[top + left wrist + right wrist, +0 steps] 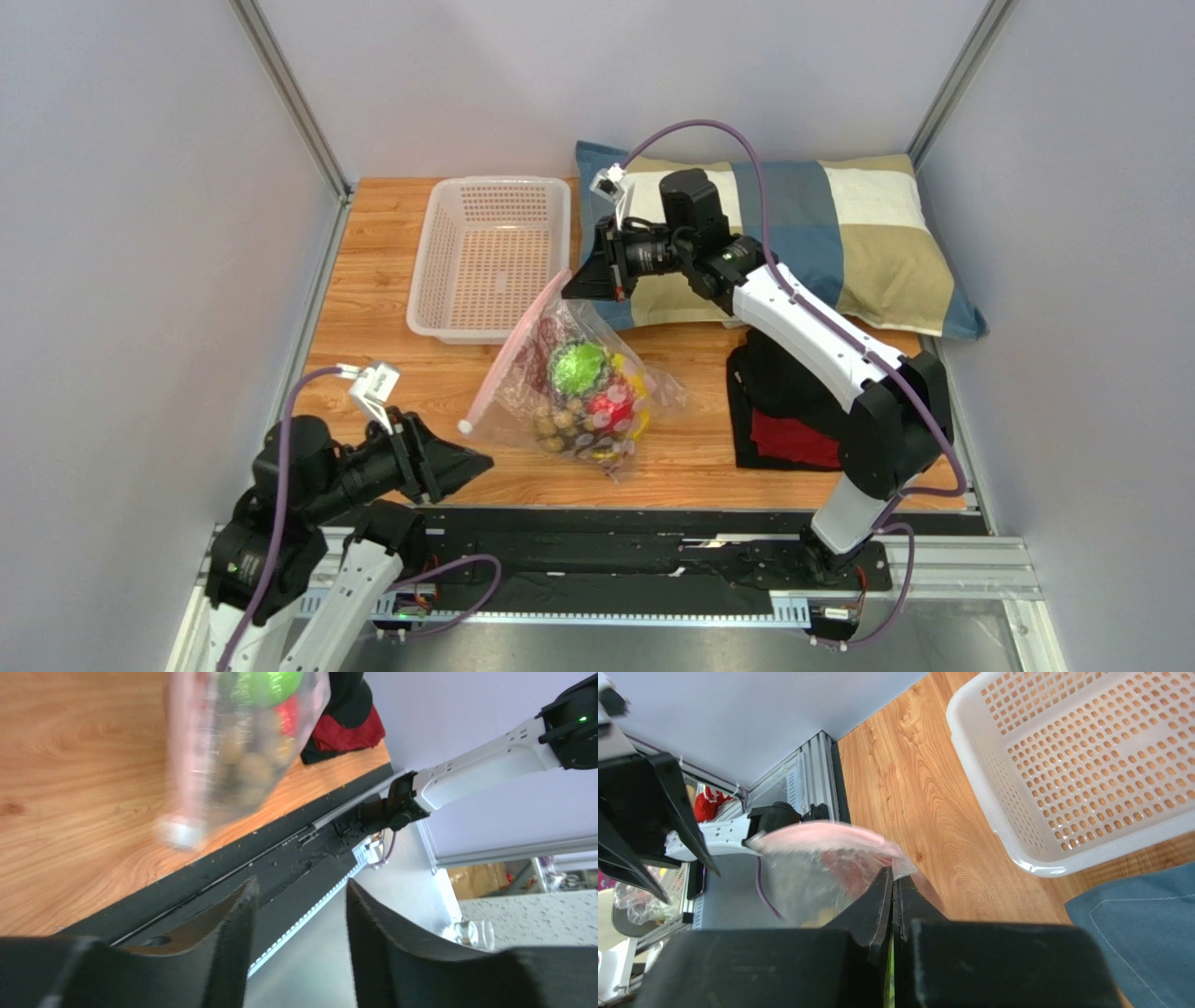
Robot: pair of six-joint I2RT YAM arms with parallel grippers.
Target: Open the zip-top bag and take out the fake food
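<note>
The zip-top bag [575, 378] hangs slanted over the table's middle, its pinkish zip strip [508, 353] running down to the left. My right gripper [578, 275] is shut on the bag's upper corner and holds it up; the wrist view shows the bag [808, 882] pinched between its fingers. Inside the bag lies the fake food: a green ball [577, 367], red pieces [608, 408] and a brownish cluster [565, 420]. My left gripper [474, 459] is open and empty near the table's front edge, left of the bag's lower end. The bag [238, 749] shows blurred above it in the left wrist view.
A white mesh basket [488, 255] stands at the back left. A checked pillow [828, 231] lies at the back right. A black and red cloth [786, 420] lies by the right arm's base. A black rail [631, 532] runs along the front edge.
</note>
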